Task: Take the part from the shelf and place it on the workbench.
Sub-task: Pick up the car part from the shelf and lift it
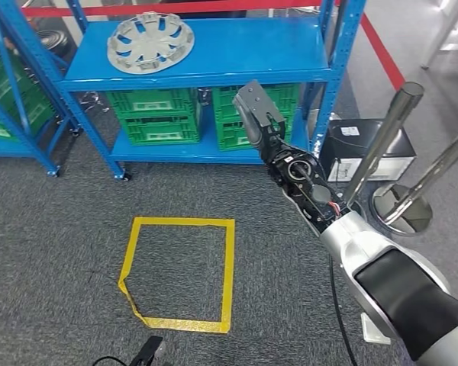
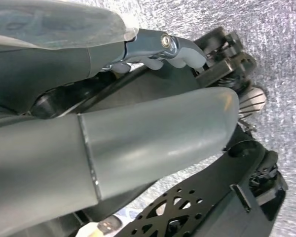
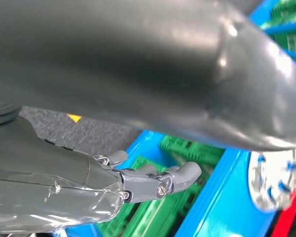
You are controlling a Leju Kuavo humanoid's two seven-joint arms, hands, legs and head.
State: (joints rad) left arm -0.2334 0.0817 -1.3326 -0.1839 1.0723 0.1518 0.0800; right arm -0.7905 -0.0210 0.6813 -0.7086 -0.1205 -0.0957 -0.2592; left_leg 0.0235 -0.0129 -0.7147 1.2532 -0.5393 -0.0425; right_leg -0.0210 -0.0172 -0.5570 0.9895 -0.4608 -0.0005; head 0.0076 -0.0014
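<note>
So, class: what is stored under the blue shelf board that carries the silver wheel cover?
Under the shelf board holding the wheel cover, green crates sit on the lower level. The right hand hides part of the right-side crate; their contents cannot be seen.

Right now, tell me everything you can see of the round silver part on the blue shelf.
The round silver part looks like a wheel cover: a shallow disc, pale grey and metallic or painted plastic, with a raised rim and spoke-like openings around a solid centre through which the blue shows. It lies flat on the top board of the blue shelf, toward that board's left side in the head view, alone, with nothing on it. The right hand is raised in front of the shelf, lower and to the right, not touching it.
</note>
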